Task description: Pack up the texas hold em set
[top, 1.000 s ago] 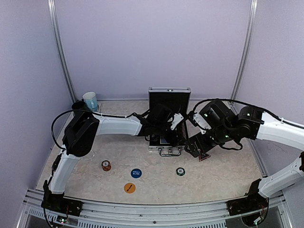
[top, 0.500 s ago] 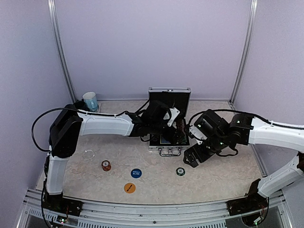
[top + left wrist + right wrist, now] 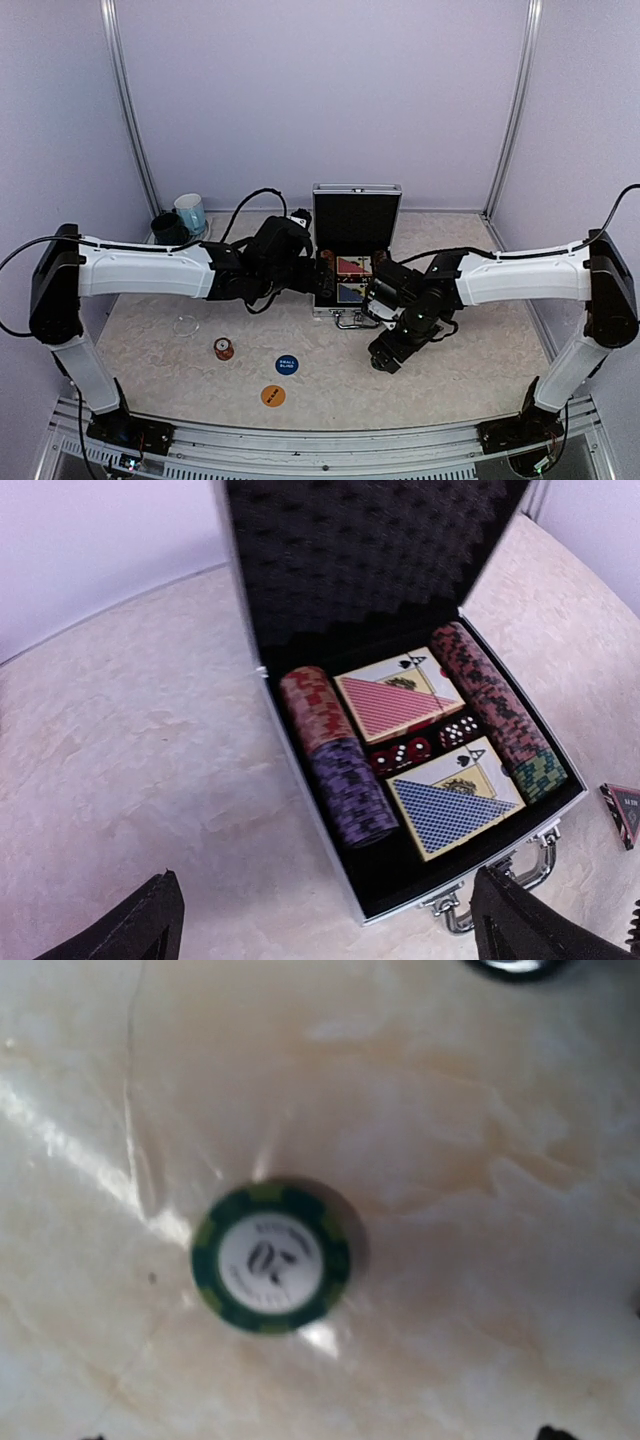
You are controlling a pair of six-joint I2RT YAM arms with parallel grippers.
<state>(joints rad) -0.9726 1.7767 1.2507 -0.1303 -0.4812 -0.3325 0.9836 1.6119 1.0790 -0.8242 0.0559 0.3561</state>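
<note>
Top cam: high at near edge, whole table (image 3: 150,330). L wrist: oblique on case (image 3: 350,560), shared w/ top. R wrist: close over chip (image 3: 272,1257)

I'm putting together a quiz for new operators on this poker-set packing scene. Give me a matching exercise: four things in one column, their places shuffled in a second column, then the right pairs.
Things
1. red-backed deck
2. green chip
3. orange button
4. light blue mug

Places
A. on the table, nearest its front edge
B. far left, by the back wall
C. inside the open case, next to the dice
D. loose on the table, under the right gripper

Pairs: 1-C, 2-D, 3-A, 4-B
</note>
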